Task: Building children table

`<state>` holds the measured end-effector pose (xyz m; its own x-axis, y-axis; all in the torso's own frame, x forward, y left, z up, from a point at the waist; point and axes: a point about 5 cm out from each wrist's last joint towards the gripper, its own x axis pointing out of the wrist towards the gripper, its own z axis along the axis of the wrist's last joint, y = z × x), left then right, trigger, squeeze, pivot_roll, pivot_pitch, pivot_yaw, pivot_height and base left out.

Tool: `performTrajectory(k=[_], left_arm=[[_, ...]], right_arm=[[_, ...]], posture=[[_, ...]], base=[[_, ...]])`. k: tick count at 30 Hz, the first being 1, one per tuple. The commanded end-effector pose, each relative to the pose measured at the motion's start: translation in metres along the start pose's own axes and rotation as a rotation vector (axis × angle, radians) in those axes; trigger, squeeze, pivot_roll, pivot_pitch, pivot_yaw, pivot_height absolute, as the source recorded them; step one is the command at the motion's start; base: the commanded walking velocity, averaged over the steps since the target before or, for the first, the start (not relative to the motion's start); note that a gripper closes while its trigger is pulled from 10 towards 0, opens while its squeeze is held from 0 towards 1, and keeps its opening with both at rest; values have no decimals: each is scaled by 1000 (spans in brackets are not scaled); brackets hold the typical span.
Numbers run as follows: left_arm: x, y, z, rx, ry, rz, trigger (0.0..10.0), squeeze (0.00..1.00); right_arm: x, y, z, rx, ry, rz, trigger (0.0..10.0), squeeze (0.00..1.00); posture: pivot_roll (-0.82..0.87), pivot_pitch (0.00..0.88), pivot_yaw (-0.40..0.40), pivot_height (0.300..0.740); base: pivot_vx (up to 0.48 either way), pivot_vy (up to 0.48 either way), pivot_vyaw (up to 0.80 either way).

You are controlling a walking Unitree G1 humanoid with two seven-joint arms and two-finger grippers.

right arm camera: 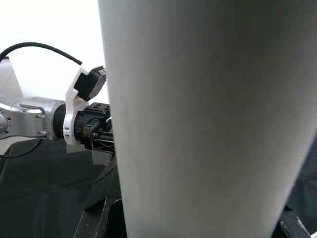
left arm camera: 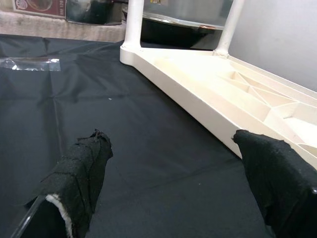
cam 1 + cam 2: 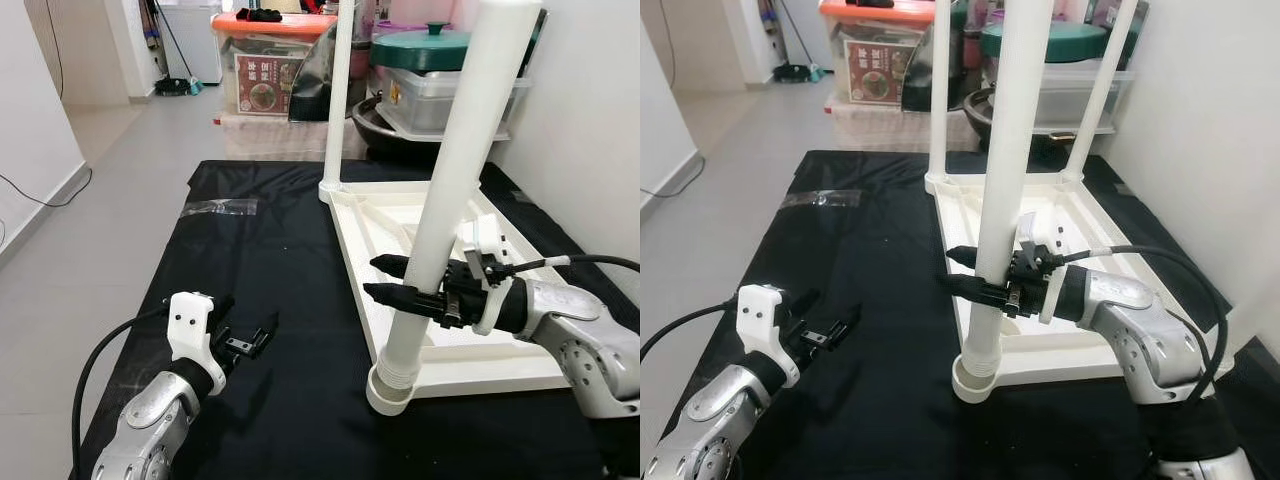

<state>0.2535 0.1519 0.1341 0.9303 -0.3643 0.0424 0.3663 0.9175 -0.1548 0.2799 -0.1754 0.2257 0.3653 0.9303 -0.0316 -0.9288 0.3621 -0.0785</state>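
Nearest: left gripper (image 3: pixel 243 338), low over the black cloth (image 3: pixel 270 300), fingers spread wide, holding nothing, well apart from the table.

Beside it, to the robot's right: right gripper (image 3: pixel 392 278), fingers closed around the near table leg (image 3: pixel 445 195). This white round leg is held over the socket (image 3: pixel 389 388) at the near corner of the upturned tabletop.

Upturned white tabletop (image 3: pixel 500 365), lying underside-up on the black cloth, ribbed inner face showing.

Middle distance: a second white leg (image 3: pixel 338 100) upright at the far left corner of the tabletop; a third leg (image 3: pixel 1102 90) upright at the far right corner.

On the cloth, left of the tabletop: a clear plastic bag (image 3: pixel 220 207), flat.

Farthest: storage bin with orange lid (image 3: pixel 265 55); green lidded pot (image 3: pixel 420 45) on a clear container.
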Motion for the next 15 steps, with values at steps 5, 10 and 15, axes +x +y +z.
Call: performTrajectory(k=[5, 10, 15], left_arm=[[-4, 2, 1, -4, 3, 5, 10000, 0], [-6, 2, 1, -10, 3, 18, 10000, 0], [-8, 1, 0, -10, 4, 26, 10000, 0]], right_arm=[[9, 4, -11, 59, 35, -80, 10000, 0], [12, 2, -15, 77, 28, -171, 10000, 0], [14, 4, -21, 22, 49, -352, 10000, 0]], posture=[[46, 0, -80, 740], [44, 0, -88, 740], [41, 0, -97, 740]], base=[[0, 0, 0], [0, 0, 0], [0, 0, 0]])
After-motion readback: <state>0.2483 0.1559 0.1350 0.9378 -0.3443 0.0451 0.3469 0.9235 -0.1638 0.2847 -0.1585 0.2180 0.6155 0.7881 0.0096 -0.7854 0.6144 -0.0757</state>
